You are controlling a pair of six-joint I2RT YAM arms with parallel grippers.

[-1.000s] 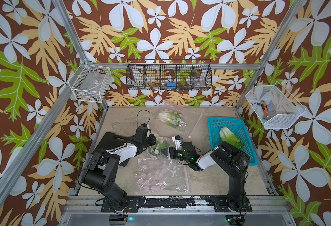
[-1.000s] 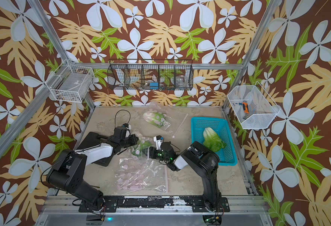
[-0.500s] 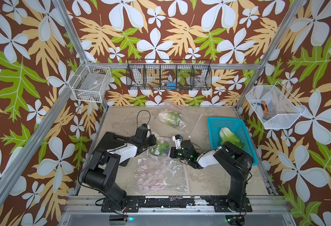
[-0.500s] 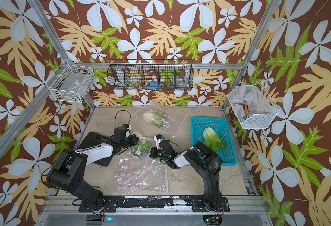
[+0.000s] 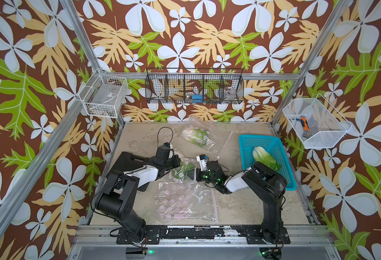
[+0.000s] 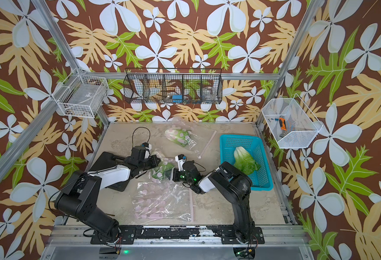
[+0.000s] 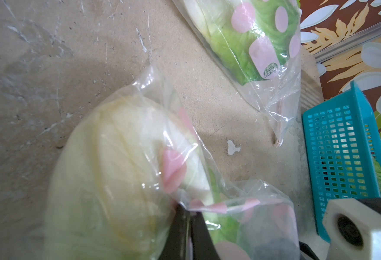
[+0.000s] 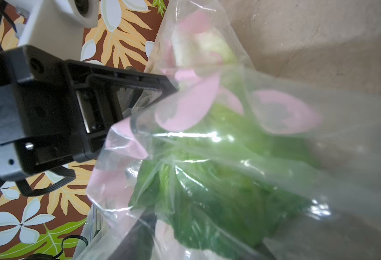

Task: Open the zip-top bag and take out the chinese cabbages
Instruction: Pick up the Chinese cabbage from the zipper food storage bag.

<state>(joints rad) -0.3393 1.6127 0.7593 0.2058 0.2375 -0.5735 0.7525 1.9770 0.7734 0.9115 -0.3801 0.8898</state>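
Arms are reaching low, facing each other. Left pincer [image 5: 178, 162] is clamping the clear pink-dotted zip-top bag [image 5: 187, 161] holding a green-white chinese cabbage [image 7: 108, 171]. Right pincer [image 5: 195, 174], opposite, is film-covered, its spread untellable. Beige tabletop [image 5: 144, 137] is lying open alongside.

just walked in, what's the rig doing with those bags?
Both arms are working on the middle zip-top bag. The left gripper is shut, pinching the bag's film beside the cabbage inside. The right gripper is at the bag's leafy end; whether it has a hold is unclear. One loose cabbage lies in the blue basket, a second bagged cabbage sits at the back of the table, and an empty bag lies flat in front.
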